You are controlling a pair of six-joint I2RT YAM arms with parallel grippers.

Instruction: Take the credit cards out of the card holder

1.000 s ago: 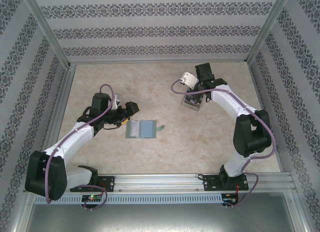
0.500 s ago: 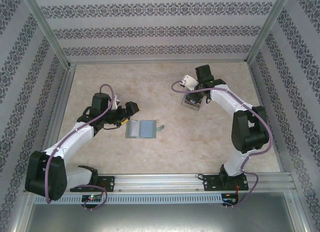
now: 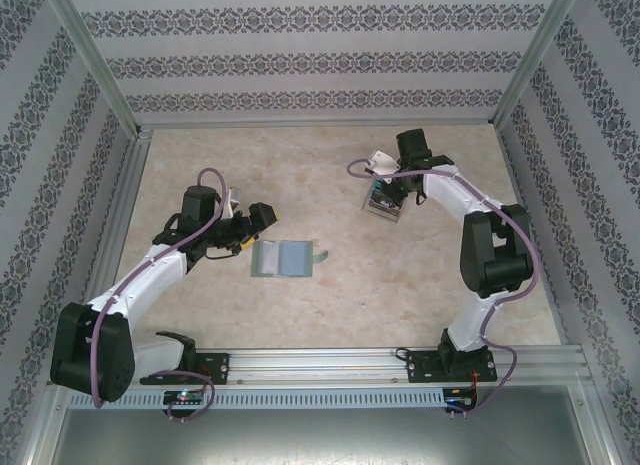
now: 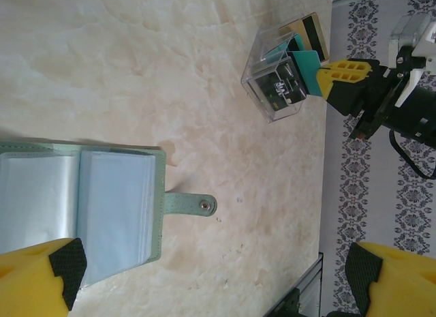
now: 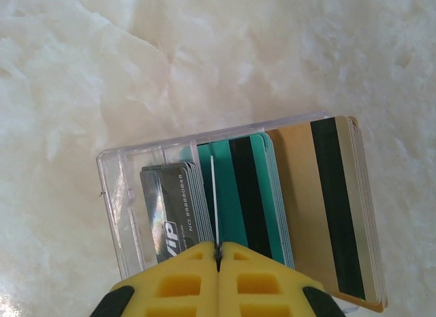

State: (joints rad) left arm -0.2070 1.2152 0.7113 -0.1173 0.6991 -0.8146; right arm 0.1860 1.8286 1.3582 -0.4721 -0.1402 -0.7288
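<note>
Currently, a teal credit card (image 4: 306,66) is being pinched by the right hand (image 5: 218,252); the left hand (image 4: 214,273) is being held spread.

Left arm stretches low and forward, left gripper (image 3: 258,221) spread wide. Right arm folds inward at the elbow, right gripper (image 5: 218,252) pinching a teal card (image 4: 306,68).

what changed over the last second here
The right arm swung its elbow slightly left; the right gripper sank toward the clear box, jaws shut on a teal card throughout. Nothing was taken or let go. The left gripper, open, and the open card holder stayed where they were.
</note>
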